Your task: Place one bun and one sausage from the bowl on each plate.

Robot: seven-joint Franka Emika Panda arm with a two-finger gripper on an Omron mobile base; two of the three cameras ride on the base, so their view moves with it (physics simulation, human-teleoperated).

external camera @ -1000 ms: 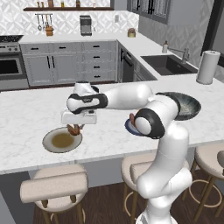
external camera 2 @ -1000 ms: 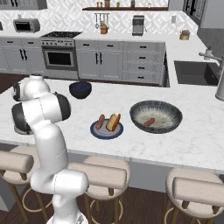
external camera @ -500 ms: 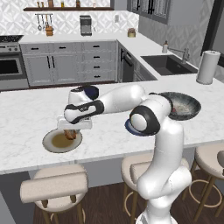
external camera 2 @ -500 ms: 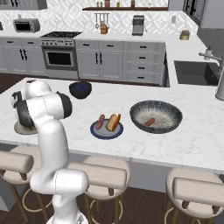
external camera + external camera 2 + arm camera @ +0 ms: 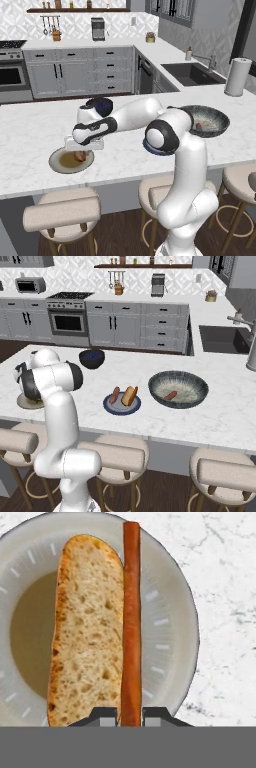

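Observation:
My gripper (image 5: 131, 714) is shut on a bun (image 5: 87, 632), gripping it together with the orange-brown sausage along its side; the pale crumb face shows. The bun hangs low over the beige plate (image 5: 172, 612) with the brown centre. From the left base view the gripper (image 5: 81, 151) sits just above that plate (image 5: 57, 161) at the counter's left, with the bun (image 5: 80, 157) under it. The blue plate (image 5: 112, 406) carries a sausage (image 5: 116, 395) and a second bun (image 5: 130, 395). A sausage (image 5: 170, 395) lies in the grey bowl (image 5: 178, 380), which also stands at the right (image 5: 212, 120).
A deep dark-blue bowl (image 5: 92, 358) stands behind the blue plate. Stools (image 5: 62, 212) line the counter's near edge. A paper-towel roll (image 5: 237, 76) stands by the sink (image 5: 192, 73) at the far right. My arm spans the counter between the bowl and the beige plate.
The gripper has moved a little left and down with the bun, closer to the beige plate. The other things have stayed in place.

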